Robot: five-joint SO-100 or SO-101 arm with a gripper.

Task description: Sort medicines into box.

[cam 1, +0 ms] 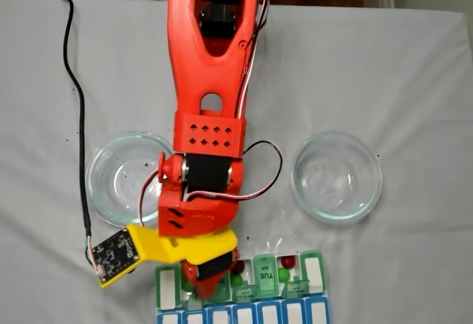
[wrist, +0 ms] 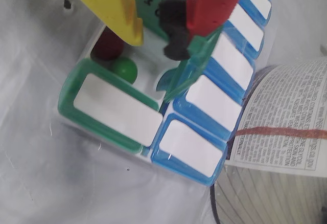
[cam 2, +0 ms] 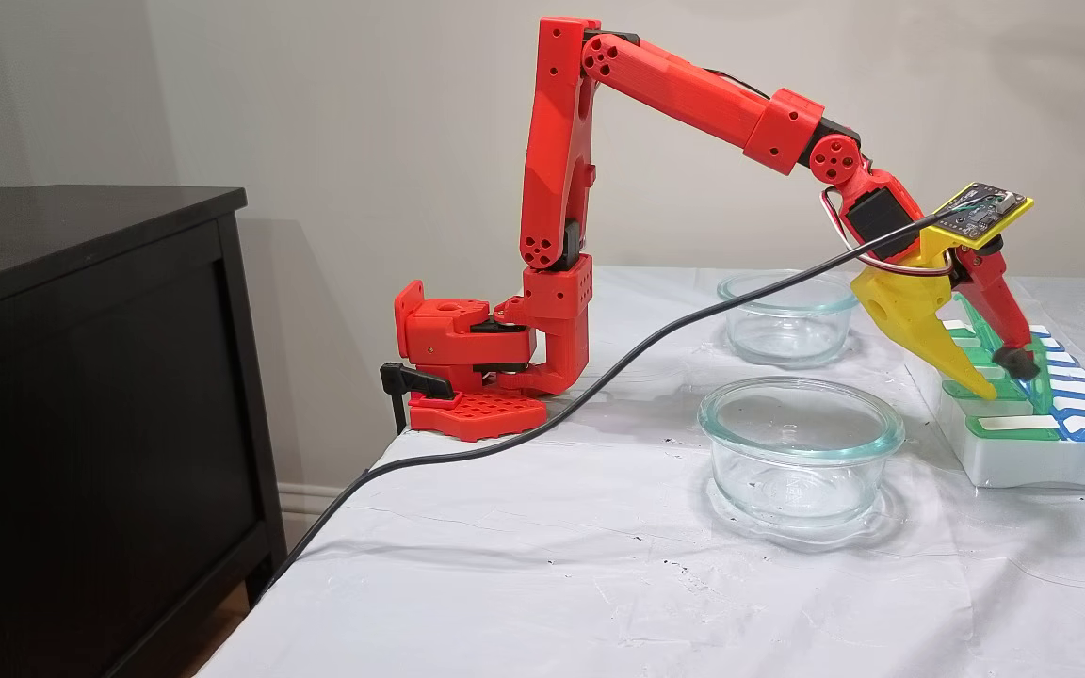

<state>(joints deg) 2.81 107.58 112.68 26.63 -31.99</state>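
I see the bench (cam 2: 524,565) under wrinkled white cloth, beige wall, black cabinet (cam 2: 81,395) beside (speck-littered cloth). Claw (cam 2: 999,377) parted over the box (cam 2: 1023,461) at bench edge; medicines (wrist: 124,68) inside an open compartment.

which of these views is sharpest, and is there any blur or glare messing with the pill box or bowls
The side-on fixed view is sharpest: arm and glass bowl are crisp, with soft highlights on the bowl's rim. The top-down fixed view is softer and slightly washed out, with the pill box cut off at the bottom edge. The wrist view blurs the close gripper, while the box lids look a little soft.
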